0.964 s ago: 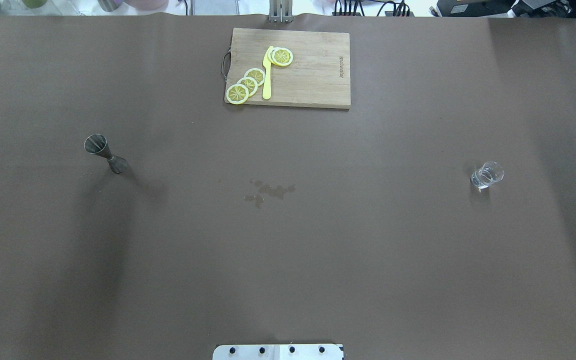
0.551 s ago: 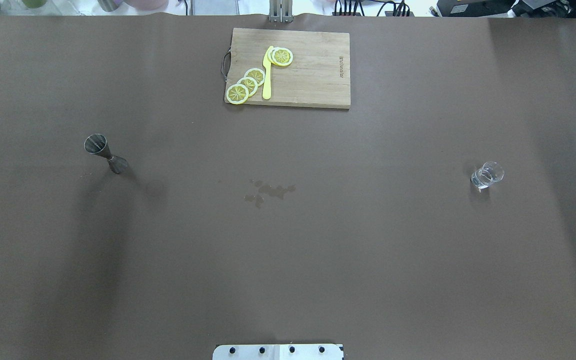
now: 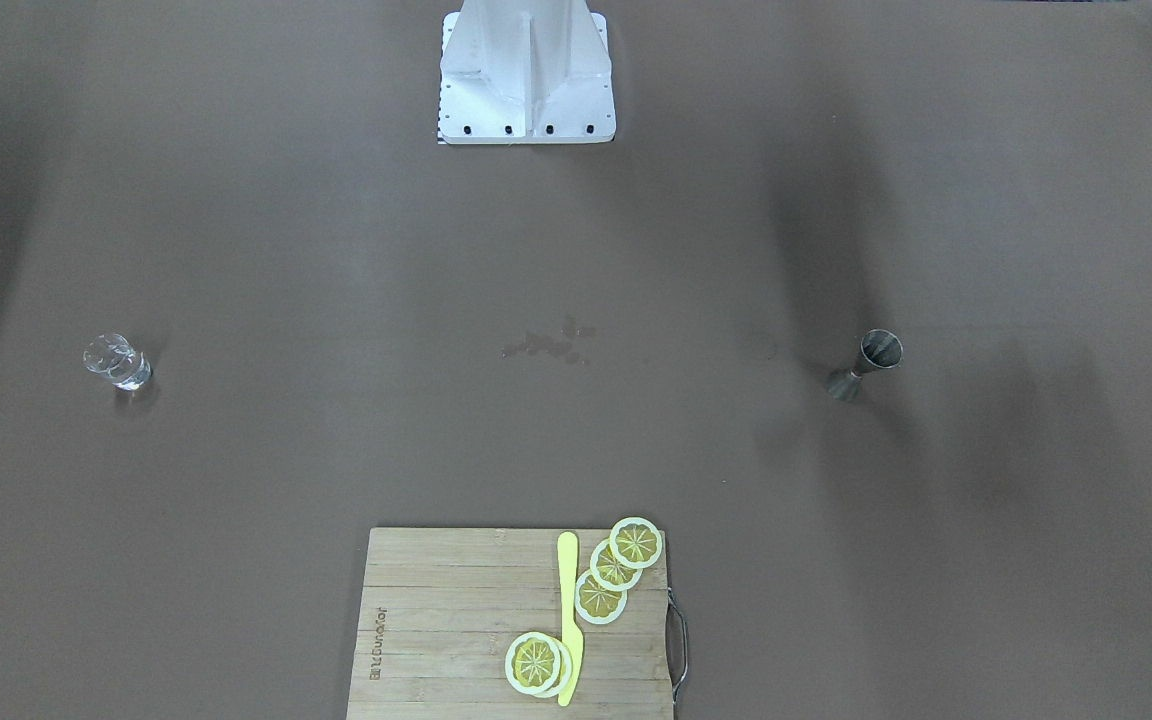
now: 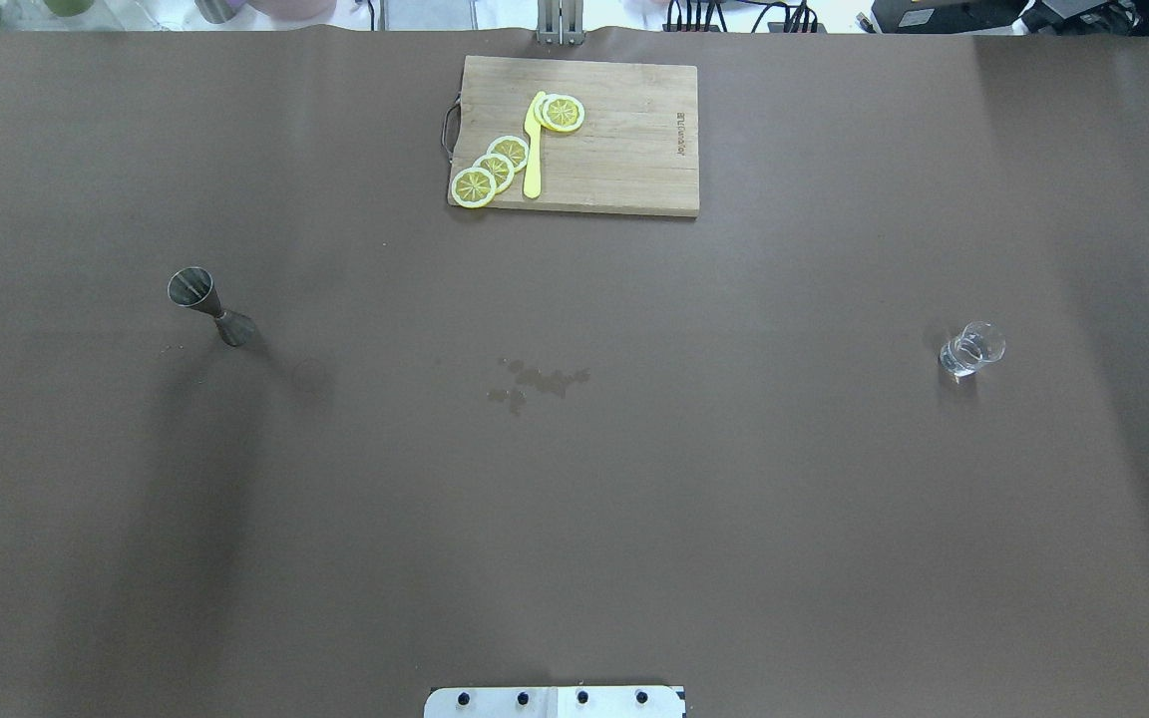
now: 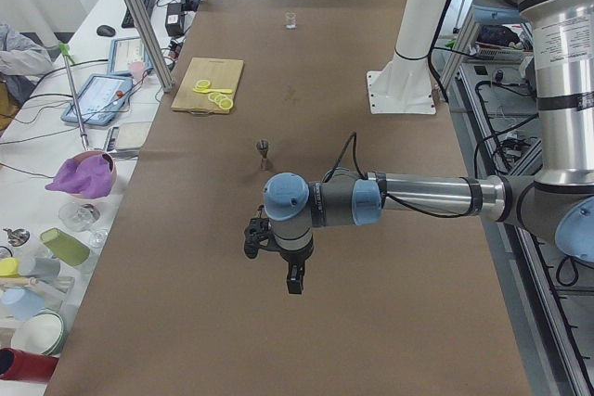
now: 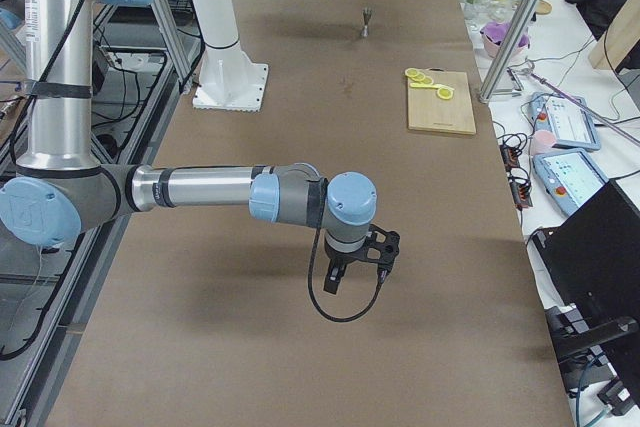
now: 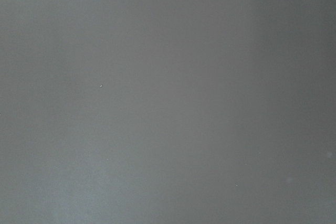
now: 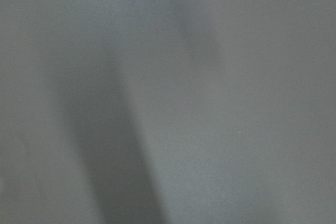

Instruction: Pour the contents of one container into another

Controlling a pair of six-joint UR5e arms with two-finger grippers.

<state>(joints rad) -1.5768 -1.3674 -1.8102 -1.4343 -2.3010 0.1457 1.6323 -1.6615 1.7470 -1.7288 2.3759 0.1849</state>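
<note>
The clear glass (image 4: 971,350) stands upright at the table's right side, also seen as the glass (image 3: 117,362) and far off as the glass (image 5: 290,19). The steel jigger (image 4: 210,306) stands upright at the left, the same jigger (image 3: 866,365) (image 5: 264,154) (image 6: 366,22). My left gripper (image 5: 293,280) hangs over bare table, nearer the table's left end than the jigger, and I cannot tell if it is open. My right gripper (image 6: 333,282) hangs over bare table near the right end, state unclear. Both wrist views show only brown mat.
A wooden cutting board (image 4: 614,140) with lemon slices (image 4: 495,168) and a yellow knife (image 4: 533,150) lies at the far middle edge. Small wet stains (image 4: 535,381) mark the mat's centre. The white robot base (image 3: 526,80) stands at the near edge.
</note>
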